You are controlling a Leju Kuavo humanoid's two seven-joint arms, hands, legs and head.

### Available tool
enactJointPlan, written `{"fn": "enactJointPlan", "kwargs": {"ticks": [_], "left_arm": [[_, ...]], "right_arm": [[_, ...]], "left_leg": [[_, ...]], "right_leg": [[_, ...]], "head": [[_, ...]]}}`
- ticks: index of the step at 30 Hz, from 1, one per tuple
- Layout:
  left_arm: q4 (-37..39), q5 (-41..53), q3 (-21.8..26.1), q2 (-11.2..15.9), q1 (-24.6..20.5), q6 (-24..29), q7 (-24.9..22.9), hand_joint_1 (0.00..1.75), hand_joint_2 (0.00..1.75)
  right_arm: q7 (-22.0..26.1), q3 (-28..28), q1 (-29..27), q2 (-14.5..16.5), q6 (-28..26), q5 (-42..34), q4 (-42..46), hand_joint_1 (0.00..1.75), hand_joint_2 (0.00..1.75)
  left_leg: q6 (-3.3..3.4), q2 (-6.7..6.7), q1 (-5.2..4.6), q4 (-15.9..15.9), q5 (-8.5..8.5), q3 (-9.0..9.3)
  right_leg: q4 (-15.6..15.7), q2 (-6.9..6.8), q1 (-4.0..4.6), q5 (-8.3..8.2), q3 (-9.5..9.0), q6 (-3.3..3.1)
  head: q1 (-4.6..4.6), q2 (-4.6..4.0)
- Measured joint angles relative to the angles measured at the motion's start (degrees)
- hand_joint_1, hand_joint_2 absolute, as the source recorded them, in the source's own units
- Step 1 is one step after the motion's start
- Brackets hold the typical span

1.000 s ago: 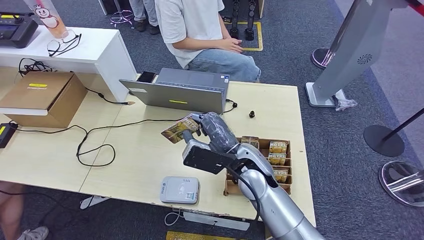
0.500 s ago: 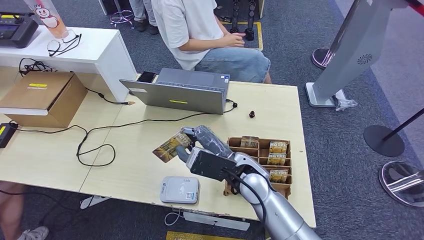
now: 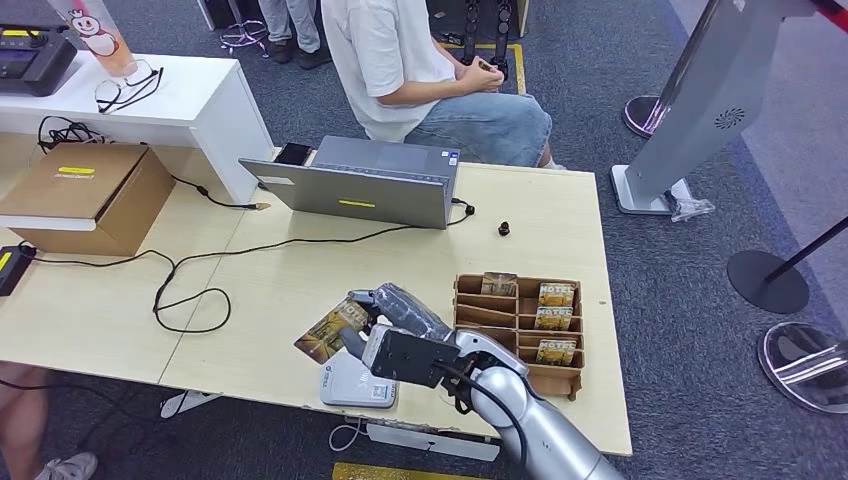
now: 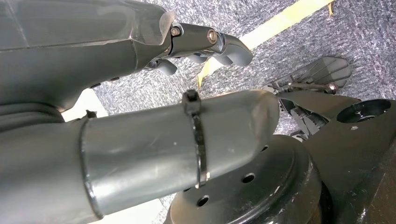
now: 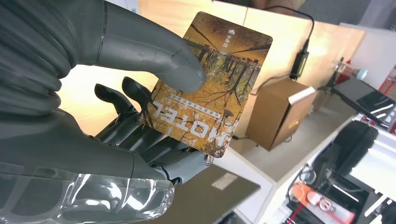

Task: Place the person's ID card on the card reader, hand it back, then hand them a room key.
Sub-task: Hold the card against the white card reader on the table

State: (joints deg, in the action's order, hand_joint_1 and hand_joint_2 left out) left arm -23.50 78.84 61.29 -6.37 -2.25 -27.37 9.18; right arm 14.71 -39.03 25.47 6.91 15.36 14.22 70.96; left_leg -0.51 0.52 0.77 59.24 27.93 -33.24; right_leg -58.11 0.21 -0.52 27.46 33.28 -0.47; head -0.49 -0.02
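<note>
Our right hand [image 3: 385,312], pinching the orange tree-picture card [image 3: 328,332], is coming down toward the flat white card reader [image 3: 352,384]; reading comes next.

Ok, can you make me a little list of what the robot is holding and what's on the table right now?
right hand: pinches a card between thumb and fingers
card: autumn trees picture, word HOTEL printed on it
where the card is: above the table's near edge, just left of the card reader
card reader: flat white box, nothing lying on it
card box: brown compartments with more cards, right of the hand
laptop: open, at the far side of the table
person: sits behind the laptop
left hand: hangs low, holds nothing
</note>
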Motion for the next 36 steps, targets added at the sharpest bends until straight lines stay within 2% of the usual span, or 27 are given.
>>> {"fn": "enactJointPlan", "kwargs": {"ticks": [14, 25, 36], "left_arm": [[1.1, -0.3, -0.7, 0.6, -0.2, 0.1, -0.1, 0.0, 0.0], [1.9, -0.4, -1.7, 1.0, -0.9, 0.8, -0.7, 0.0, 0.0], [2.2, -0.4, -1.8, 1.0, -1.0, 0.8, -0.7, 0.0, 0.0]], "right_arm": [[0.2, -2.5, -1.4, -0.3, -0.2, -0.9, -3.6, 1.75, 1.75], [-3.8, -3.7, -1.9, -0.5, -3.1, 2.8, -4.9, 1.75, 1.75], [-4.0, -4.0, -1.9, -0.5, -3.4, 3.2, -5.3, 1.75, 1.75]], "left_leg": [[0.0, 0.0, 0.0, 0.0, 0.0, 0.0], [0.0, 0.0, 0.0, 0.0, 0.0, 0.0], [0.0, 0.0, 0.0, 0.0, 0.0, 0.0]], "right_leg": [[0.0, 0.0, 0.0, 0.0, 0.0, 0.0], [0.0, 0.0, 0.0, 0.0, 0.0, 0.0], [0.0, 0.0, 0.0, 0.0, 0.0, 0.0]], "head": [[0.01, 0.0], [0.0, 0.0], [0.01, 0.0]]}}
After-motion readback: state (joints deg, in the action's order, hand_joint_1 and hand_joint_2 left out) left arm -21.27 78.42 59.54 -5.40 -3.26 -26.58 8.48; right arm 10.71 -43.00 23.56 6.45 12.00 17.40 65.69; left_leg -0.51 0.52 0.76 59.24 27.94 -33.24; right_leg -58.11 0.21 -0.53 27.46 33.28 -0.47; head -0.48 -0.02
